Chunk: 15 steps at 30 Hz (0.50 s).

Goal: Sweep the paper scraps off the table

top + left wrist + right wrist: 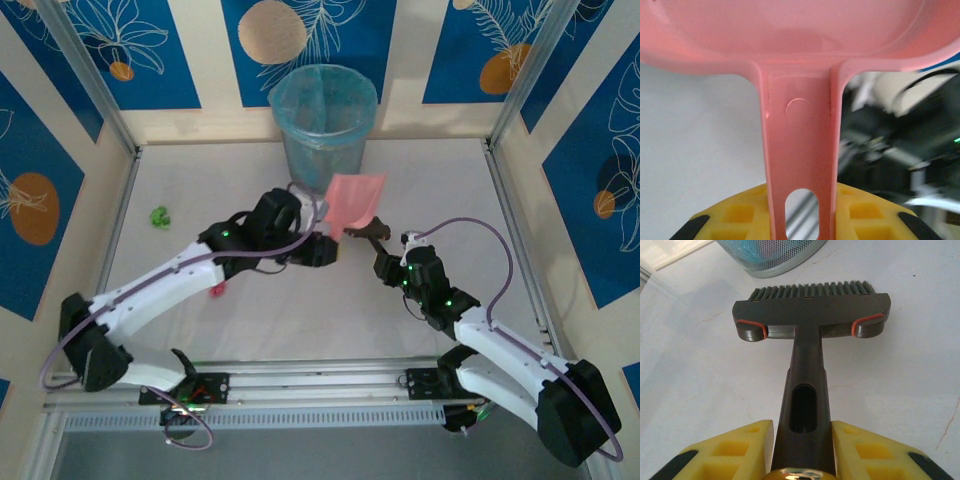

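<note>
At left claw (802, 220): clamped on flat, slotted handle of smooth pink plastic dustpan (800, 35), pan raised ahead. At right claw (802, 450): shut on dark brush (810, 310), stiff bristles forward toward teal mesh bin (322, 115). Of paper scraps (159, 215): crumpled green lump well left of left claw, red bit behind it beside the forearm, both on matte white table (300, 330); too small to tell any axis.

No words, numbers or brand names can be read in any view. The pink dustpan (799, 75) has just a plain round mark on its handle, with no letters in it. The dark brush (812, 315) has two red curved lines and no writing.
</note>
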{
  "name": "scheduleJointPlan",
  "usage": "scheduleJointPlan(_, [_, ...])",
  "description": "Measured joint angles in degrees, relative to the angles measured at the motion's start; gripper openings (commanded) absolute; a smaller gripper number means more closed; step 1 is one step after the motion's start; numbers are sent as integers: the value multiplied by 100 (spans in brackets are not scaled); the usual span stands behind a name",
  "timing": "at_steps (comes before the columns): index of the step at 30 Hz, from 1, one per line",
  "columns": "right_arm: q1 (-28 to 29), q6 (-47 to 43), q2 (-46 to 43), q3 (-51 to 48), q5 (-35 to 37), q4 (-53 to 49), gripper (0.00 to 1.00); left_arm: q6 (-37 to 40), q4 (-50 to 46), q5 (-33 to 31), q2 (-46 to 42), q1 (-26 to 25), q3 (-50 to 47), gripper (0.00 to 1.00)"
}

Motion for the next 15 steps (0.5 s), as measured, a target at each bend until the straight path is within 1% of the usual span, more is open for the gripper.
scheduleJointPlan(2, [4,0,-15,0,2,0,0,280,-472,-612,-411,35,-337,0])
scheduleJointPlan(5, [15,0,-20,0,-2,2,0,470,-890,-1397,-951,35,-850,0])
scheduleJointPlan(10, [63,-63,-50,-4,-28,15,0,411,-1279,-2702,-1797,33,-1744,0])
scheduleJointPlan(15, [367,-363,-328,-146,-192,358,0,146,-1360,-3635,-2575,33,-2470,0])
